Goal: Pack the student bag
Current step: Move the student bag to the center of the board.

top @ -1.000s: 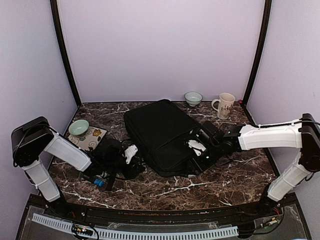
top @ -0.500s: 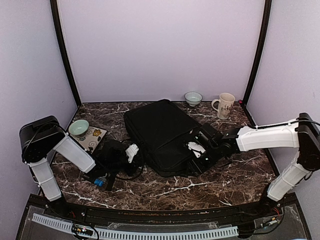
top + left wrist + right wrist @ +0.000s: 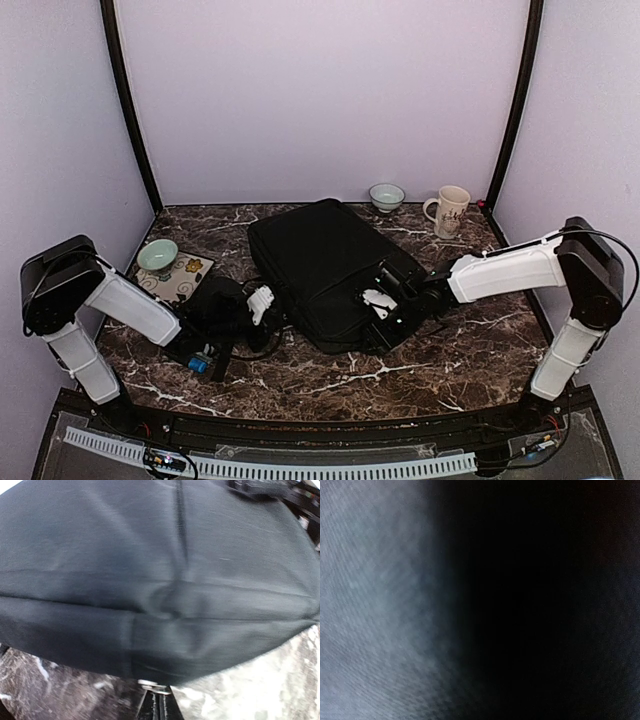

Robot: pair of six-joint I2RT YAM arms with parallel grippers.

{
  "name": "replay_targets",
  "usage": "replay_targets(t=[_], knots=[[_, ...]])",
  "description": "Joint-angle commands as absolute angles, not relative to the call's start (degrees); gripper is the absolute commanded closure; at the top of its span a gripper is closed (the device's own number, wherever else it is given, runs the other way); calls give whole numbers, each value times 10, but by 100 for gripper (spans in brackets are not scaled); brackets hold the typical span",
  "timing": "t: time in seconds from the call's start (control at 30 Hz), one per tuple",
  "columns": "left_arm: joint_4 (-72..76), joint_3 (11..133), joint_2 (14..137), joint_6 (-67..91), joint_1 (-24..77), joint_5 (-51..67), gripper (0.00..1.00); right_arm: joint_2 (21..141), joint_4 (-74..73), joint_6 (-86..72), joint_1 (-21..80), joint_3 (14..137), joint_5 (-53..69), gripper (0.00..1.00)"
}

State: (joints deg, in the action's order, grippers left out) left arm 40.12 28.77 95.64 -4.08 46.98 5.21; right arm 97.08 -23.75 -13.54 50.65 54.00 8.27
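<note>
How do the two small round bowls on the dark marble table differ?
The left ceramic bowl is pale green; the back bowl is greyish-white. The left bowl rests on a patterned square mat; the back bowl stands directly on the marble table. Both are small, round, upright.

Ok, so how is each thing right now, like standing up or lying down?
student bag: lying flat.
left gripper: shut, at the bag's left edge.
right gripper: pressed against the bag; open or shut unclear.
mug: upright.
back bowl: upright.
left bowl: upright.
</note>
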Motion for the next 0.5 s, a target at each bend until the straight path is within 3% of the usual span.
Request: replay_targets(t=[0.0, 0.47], knots=[[316, 292, 906, -34, 497, 52, 100, 1003, -171, -137, 512, 561, 102, 39], [223, 301, 822, 27, 567, 77, 100, 1064, -130, -163, 520, 620, 130, 39]])
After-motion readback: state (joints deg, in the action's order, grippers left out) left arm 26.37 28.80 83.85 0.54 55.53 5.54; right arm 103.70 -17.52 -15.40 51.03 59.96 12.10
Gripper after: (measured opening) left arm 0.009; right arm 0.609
